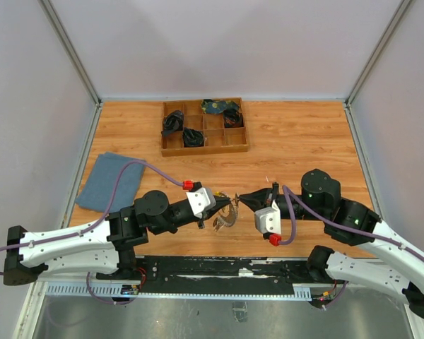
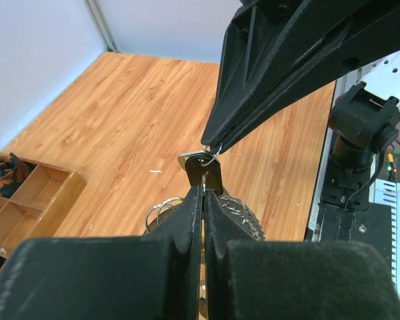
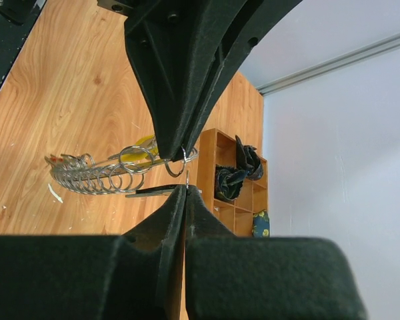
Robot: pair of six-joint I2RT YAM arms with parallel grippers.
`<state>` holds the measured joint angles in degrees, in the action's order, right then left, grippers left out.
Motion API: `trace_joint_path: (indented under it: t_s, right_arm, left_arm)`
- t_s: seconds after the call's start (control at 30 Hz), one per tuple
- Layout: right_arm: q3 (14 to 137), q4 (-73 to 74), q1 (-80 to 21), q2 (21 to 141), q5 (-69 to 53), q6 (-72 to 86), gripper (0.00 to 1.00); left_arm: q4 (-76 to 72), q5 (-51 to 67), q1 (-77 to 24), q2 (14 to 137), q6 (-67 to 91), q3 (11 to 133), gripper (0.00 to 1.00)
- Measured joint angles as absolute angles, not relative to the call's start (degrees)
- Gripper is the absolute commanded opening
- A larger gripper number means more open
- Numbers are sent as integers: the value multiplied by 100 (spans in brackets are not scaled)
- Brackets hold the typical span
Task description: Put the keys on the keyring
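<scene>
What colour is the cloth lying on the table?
The cloth is plain blue. It shows best in the top view.

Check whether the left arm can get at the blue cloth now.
Probably, for reach: the blue cloth lies uncovered beside that arm. But the left pincer is shut on the keyring, so it cannot grasp anything else.

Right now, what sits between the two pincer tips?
Only a key and a thin wire loop, bridging left pincer and right pincer; clearest in the left wrist view.
</scene>
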<state>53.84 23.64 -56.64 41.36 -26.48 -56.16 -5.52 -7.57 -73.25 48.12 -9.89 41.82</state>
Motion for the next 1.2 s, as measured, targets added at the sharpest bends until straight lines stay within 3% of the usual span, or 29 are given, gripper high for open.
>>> trace_joint_path:
  t_s: [1.2]
  right_arm:
    - [5384, 2545, -5752, 4300, -2700, -5618, 1]
  left_arm:
    - [-370, -770, -7325, 4838, -1007, 4237, 0]
